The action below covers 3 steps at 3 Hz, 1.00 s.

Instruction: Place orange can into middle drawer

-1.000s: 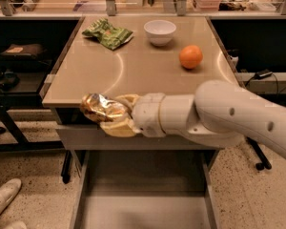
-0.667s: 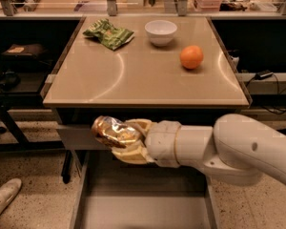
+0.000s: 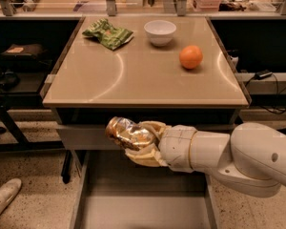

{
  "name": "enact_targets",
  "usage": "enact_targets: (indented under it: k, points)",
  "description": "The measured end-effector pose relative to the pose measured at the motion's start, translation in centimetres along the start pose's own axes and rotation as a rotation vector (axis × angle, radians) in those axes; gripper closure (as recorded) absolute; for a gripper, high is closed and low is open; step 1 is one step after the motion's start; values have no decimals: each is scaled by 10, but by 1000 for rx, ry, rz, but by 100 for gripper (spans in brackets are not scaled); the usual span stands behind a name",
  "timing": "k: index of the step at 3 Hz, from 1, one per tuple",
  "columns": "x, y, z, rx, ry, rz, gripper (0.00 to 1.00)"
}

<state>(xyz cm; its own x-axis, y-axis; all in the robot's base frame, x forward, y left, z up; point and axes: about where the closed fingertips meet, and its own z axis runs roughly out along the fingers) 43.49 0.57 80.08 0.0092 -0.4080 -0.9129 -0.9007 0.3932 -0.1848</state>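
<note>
My gripper is shut on the orange can, a shiny golden-orange dented can held lying sideways with its end to the left. The gripper's cream fingers wrap the can from the right. It hangs in front of the table's front edge, above the open middle drawer, a grey tray with a smooth floor and thin side walls pulled out below. The white arm reaches in from the right.
On the beige table stand a white bowl, a round orange fruit and a green chip bag. A closed grey drawer front sits under the tabletop. A shoe shows at bottom left. Dark shelves flank the table.
The gripper with the can has moved down and to the right, from the table's front edge to a spot over the open drawer.
</note>
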Motion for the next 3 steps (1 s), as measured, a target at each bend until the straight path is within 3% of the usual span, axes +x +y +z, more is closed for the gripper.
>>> enact_targets:
  k: [1,2,3]
  points:
    - [1,-2,-1,8,4,-4,100]
    - [26,-25,-15,49,18,-62,100]
    - [63,-60,-41,71,10,-182,100]
